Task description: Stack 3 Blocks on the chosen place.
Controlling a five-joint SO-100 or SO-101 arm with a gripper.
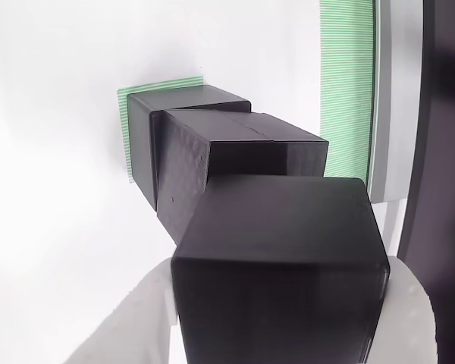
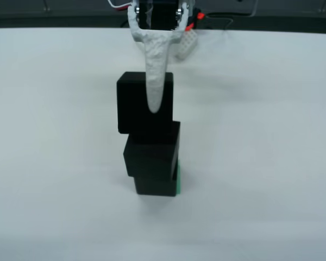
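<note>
1. The white two-finger gripper (image 2: 154, 103) has its jaws clamped on the top matte black cube (image 2: 145, 102); in the view that rides on the gripper the white fingers (image 1: 129, 326) flank that cube (image 1: 277, 265) on both sides.
2. The held cube sits over two more matte black cubes: a middle cube (image 2: 152, 149) and a bottom cube (image 2: 156, 185). Whether the top cube already rests on the middle one or hangs just above it, I cannot tell; in the view from the front they look touching.
3. The relation that matters: the held cube is slightly offset from the middle cube (image 1: 235, 152), shifted toward the left in the front view, so it overhangs on that side. The middle cube is also twisted slightly against the bottom cube (image 1: 186, 102).
4. The bottom cube stands on the small square green-and-white striped patch (image 2: 177, 179), whose edge peeks out at the cube's right side in the front view and behind it in the gripper view (image 1: 148, 87).
5. The stack stands near the middle of the white worktop (image 2: 261, 163), well clear of its edges.
6. A long green-striped band with a grey metal edge (image 1: 347, 83) runs along the worktop's side in the gripper view, beside a large dark panel (image 1: 444, 152).
7. My judgement: the top cube is mostly over the stack and needs no nudge rightward, in the front view, before release.
</note>
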